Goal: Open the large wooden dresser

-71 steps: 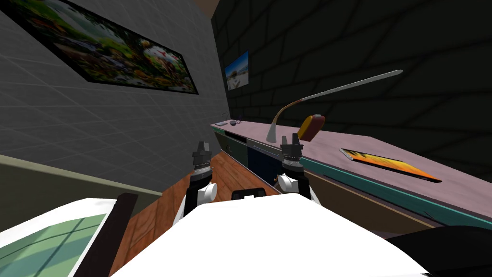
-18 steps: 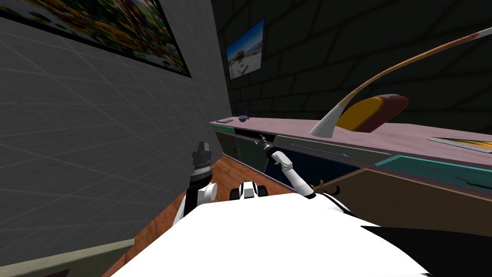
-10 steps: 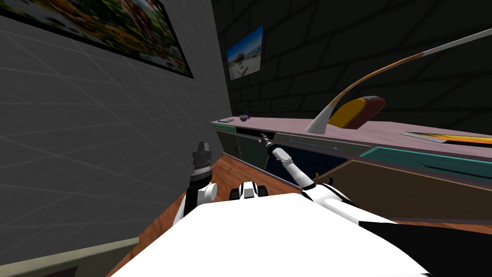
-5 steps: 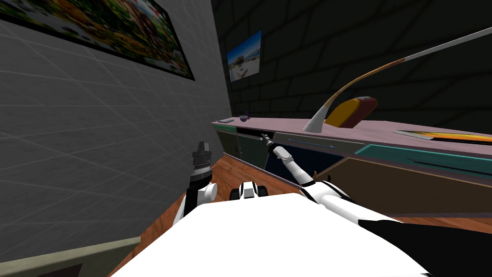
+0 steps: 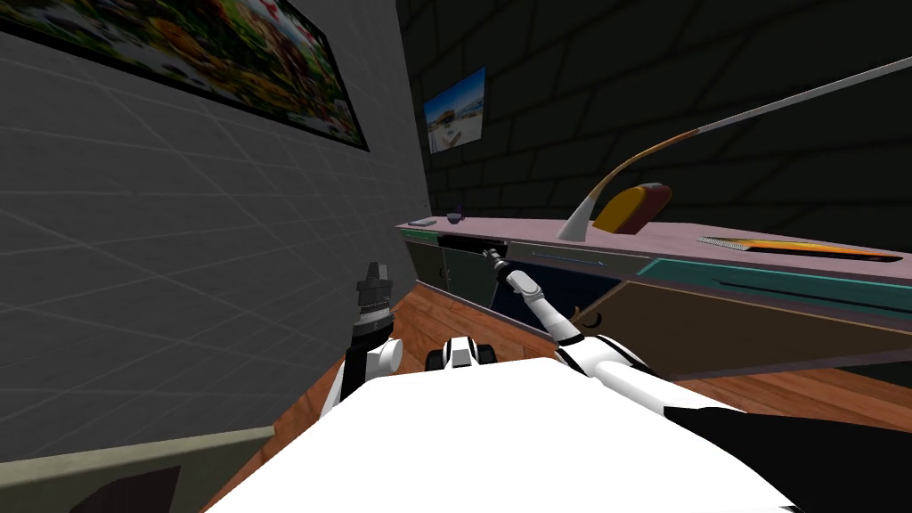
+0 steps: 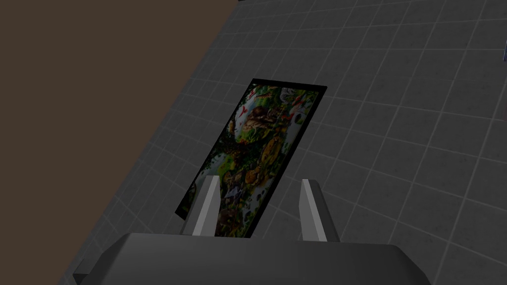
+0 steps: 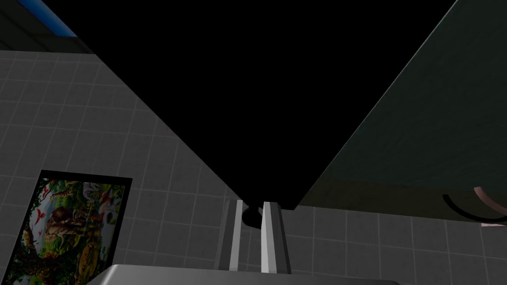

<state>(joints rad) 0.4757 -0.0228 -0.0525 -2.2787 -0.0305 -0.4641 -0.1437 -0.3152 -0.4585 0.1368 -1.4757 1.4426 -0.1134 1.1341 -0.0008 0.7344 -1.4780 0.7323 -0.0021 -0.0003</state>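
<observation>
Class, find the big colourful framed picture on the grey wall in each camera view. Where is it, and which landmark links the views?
Head view: the colourful picture sits in the upper left corner, on the grey tiled wall.
Left wrist view: the picture stands behind the left gripper and its open fingers.
Right wrist view: the picture lies beside the right gripper, whose fingers pinch a dark knob.
Shared landmark: the grey tiled wall.
</observation>
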